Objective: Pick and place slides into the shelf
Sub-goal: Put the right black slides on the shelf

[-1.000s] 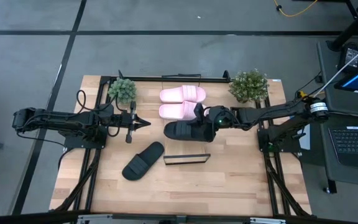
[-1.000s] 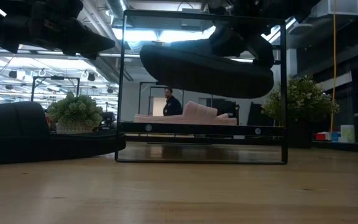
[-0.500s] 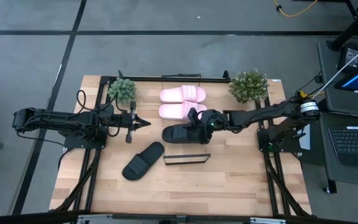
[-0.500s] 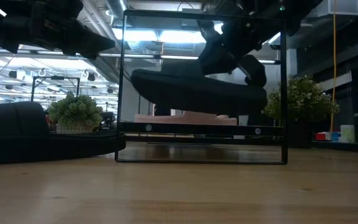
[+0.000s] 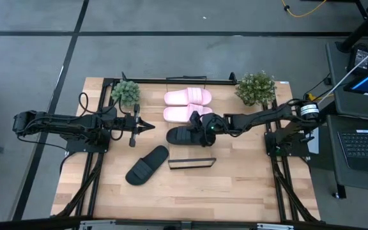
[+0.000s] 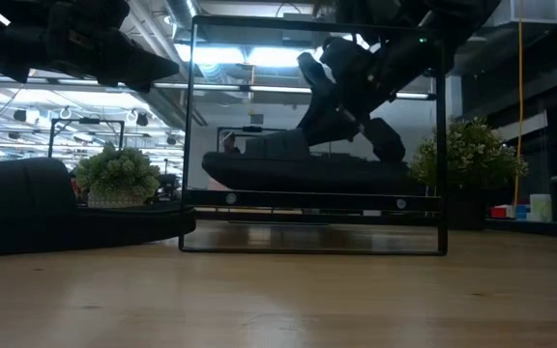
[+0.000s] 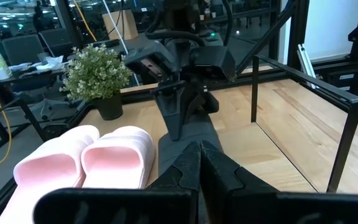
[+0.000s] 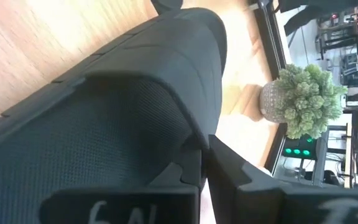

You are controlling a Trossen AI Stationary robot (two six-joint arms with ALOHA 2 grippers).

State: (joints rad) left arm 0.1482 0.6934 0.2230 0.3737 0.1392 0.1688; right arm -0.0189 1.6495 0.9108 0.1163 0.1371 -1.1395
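Note:
Two pale pink slides lie side by side, soles down, at the far middle of the table. One black slide lies slantwise on the tabletop nearer the front. A second black slide sits level just in front of the pink pair, with my right gripper shut on it. The shelf, with an upright black frame, stands on the near side of that slide. My left gripper hangs shut and level to the left of the held slide, touching nothing. My right gripper pinches the edge of the black slide's strap between its two fingers. It comes slanting down from the table's right side. The slide sits level and low. The shelf's bar hides whether its sole touches the wood.
Two potted plants stand at the far corners. A black rail runs along the far edge between them. The shelf's dark frame fills the middle of the low view. A person shows in the room behind.
My right gripper has sunk and gone a little toward the table's left edge, still shut on the black slide. The slide was tilted and high above the shelf's bar. It now sits level and low, close in front of the pink pair.

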